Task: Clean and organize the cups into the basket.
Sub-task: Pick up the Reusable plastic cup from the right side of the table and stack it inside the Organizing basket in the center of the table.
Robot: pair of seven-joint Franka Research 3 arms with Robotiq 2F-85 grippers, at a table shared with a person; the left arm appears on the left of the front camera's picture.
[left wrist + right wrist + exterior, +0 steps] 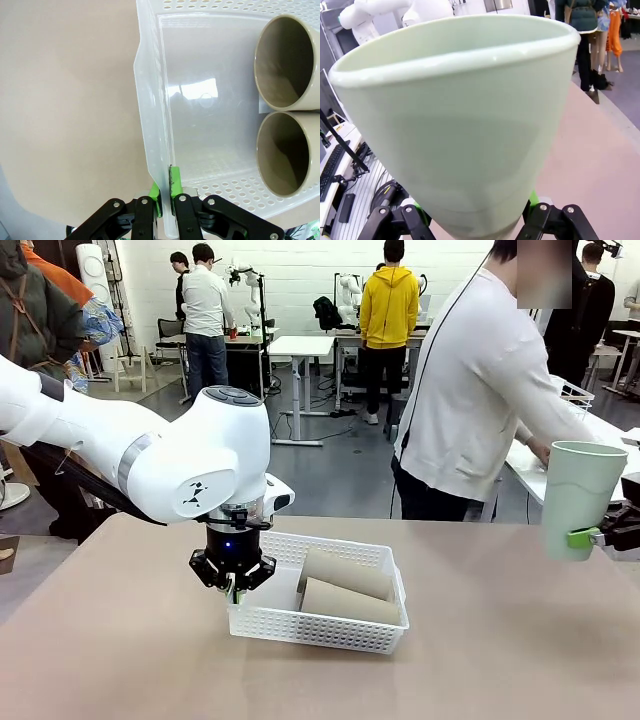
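Two pincers: left (233,587) clamping basket (330,625) rim, right (600,537) gripping upright green cup (579,495).

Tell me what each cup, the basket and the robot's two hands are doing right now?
Two tan cups: lying on their sides, side by side in the basket.
Mint green cup: upright, held in the air at the table's right edge.
White basket: on the table, its left wall pinched.
Left gripper: fingers shut on the basket wall.
Right gripper: fingers closed around the green cup's base.
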